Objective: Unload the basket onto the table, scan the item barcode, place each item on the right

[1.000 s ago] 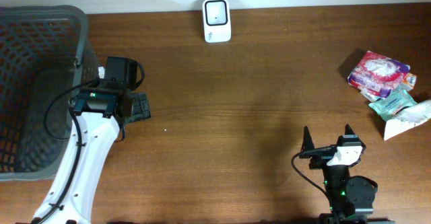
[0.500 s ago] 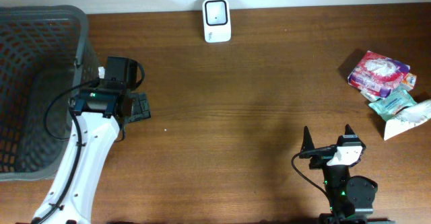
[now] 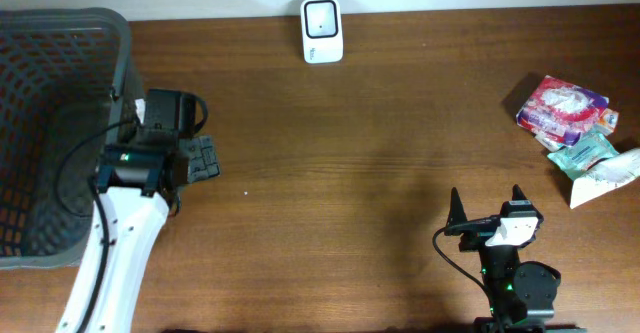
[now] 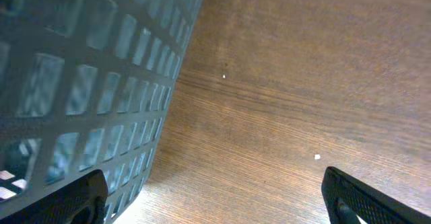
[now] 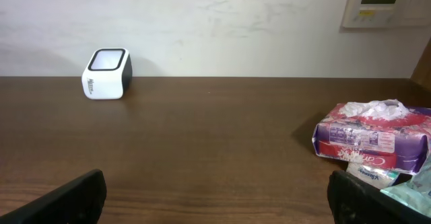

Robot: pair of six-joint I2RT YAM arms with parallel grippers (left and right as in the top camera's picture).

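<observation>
Brown wooden table (image 3: 350,153) holds a grey basket (image 3: 60,23) just left of the left gripper (image 3: 203,159), jaws apart, empty. White scanner (image 3: 322,30) sits ahead-left of the right gripper (image 3: 486,198), likewise spread; tissue pack (image 3: 562,108) lies ahead-right.

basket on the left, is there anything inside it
In the basket only its own dark mesh floor and walls show; no item is visible. The left arm covers its near right corner, and its left side runs out of the picture.
</observation>
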